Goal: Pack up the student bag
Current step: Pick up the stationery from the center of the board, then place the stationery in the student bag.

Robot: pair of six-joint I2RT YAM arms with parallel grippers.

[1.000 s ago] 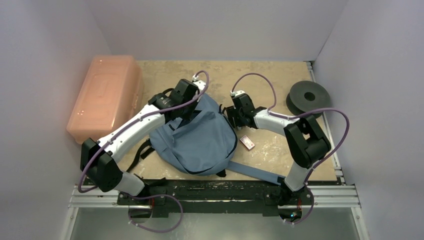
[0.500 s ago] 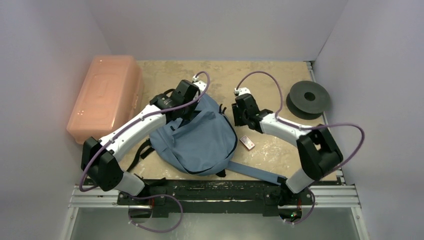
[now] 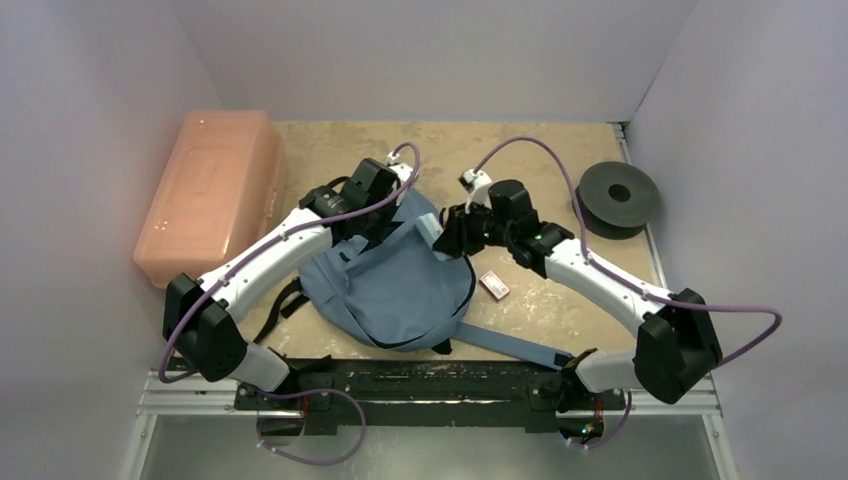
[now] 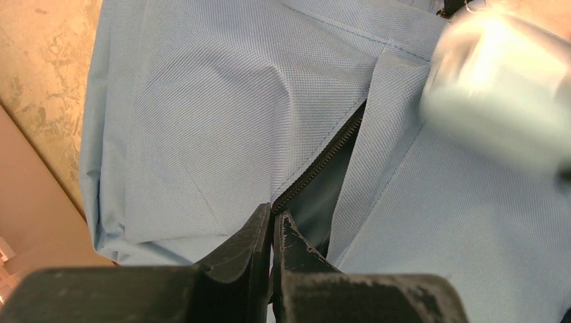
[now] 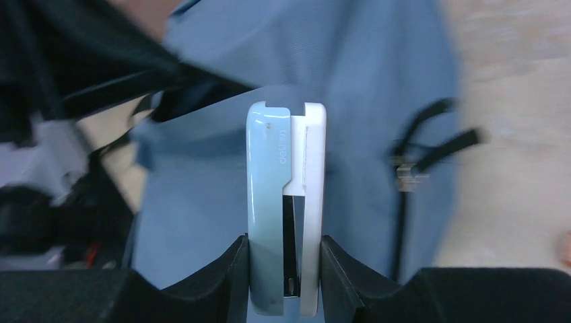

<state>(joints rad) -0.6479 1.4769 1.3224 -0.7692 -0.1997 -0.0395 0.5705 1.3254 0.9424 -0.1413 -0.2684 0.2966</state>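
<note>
Fabric of the student bag (image 3: 400, 290) looks soft, floppy and light, w/ no stiffness of its own, so I judge the zip edge is the spot to grip. It lies mid table (image 3: 330, 150), between my arms. My left claw (image 4: 273, 221) is pinched tight on that edge by the zipper (image 4: 323, 158). My right claw (image 5: 286, 252) is clamped on a pale blue stapler (image 5: 286, 202), just above the bag's top.

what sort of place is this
Probably a robot lab test cell: plain white walls box in the table, the left arm and right arm are bolted to a metal rail, and the student bag lies between them.
</note>
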